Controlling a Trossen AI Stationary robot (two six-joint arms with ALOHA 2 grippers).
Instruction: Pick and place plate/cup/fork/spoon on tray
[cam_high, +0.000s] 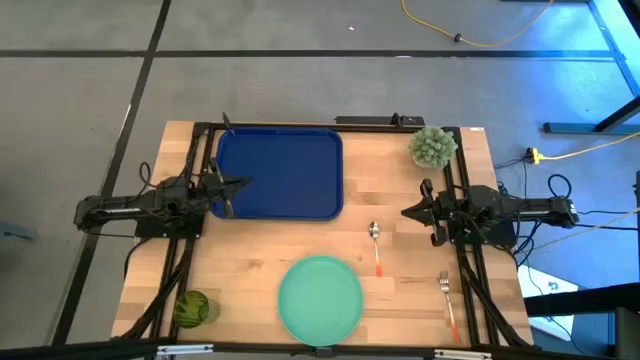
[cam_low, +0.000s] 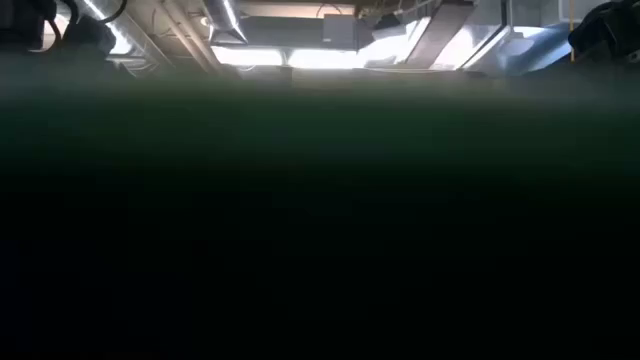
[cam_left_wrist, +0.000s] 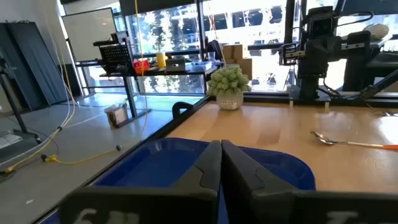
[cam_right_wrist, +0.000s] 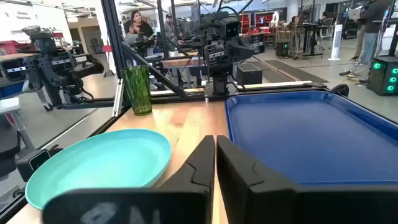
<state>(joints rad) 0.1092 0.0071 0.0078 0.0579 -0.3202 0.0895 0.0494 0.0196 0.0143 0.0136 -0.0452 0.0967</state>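
Observation:
The dark blue tray (cam_high: 280, 172) lies at the table's far left. The mint-green plate (cam_high: 320, 296) lies at the near edge, middle. The dark-green cup (cam_high: 191, 308) stands at the near left corner. The spoon (cam_high: 376, 246) lies right of the tray, and the fork (cam_high: 447, 298) lies near the right edge. My left gripper (cam_high: 243, 184) is shut and empty over the tray's left rim. My right gripper (cam_high: 408, 212) is shut and empty, right of the spoon. The low view is dark.
A pale green fuzzy plant (cam_high: 432, 146) in a pot stands at the far right corner. Bare wood lies between the tray, plate and spoon. People show in the room beyond the table in the right wrist view.

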